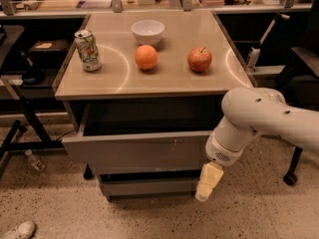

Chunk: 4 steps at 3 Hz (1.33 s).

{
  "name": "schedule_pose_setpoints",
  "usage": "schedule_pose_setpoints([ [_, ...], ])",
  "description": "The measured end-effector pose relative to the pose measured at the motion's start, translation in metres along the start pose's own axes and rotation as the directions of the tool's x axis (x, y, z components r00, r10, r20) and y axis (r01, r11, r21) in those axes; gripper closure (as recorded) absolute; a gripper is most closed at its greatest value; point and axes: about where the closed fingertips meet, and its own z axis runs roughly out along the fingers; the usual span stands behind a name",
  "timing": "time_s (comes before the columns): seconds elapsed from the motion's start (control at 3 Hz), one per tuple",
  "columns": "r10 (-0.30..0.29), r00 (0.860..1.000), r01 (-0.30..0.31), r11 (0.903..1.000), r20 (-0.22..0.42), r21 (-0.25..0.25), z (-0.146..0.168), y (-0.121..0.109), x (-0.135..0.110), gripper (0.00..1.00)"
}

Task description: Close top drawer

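Note:
The top drawer (139, 153) is a wide grey metal drawer under the table top (149, 86). It stands partly open, with its dark inside showing behind the flat front. My gripper (208, 181) hangs pale and pointing down at the right end of the drawer front, just below its lower edge. The white wrist above it lies against the drawer's right front corner and hides that corner.
A narrower grey drawer front (149, 185) sits lower down. On the table stand a can (87, 50), a white bowl (148, 31), an orange (146, 57) and an apple (199, 59). A bottle (35, 161) and a shoe (17, 230) lie on the floor at left. A chair (304, 68) stands at right.

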Motion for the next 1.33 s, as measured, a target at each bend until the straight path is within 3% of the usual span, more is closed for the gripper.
schedule_pose_setpoints([
  [1.0,0.0,1.0,0.0,1.0,0.0,0.0,0.0,0.0,0.0,0.66],
  [1.33,0.01,1.0,-0.01,0.9997,-0.001,0.022,-0.003,-0.015,-0.008,0.89],
])
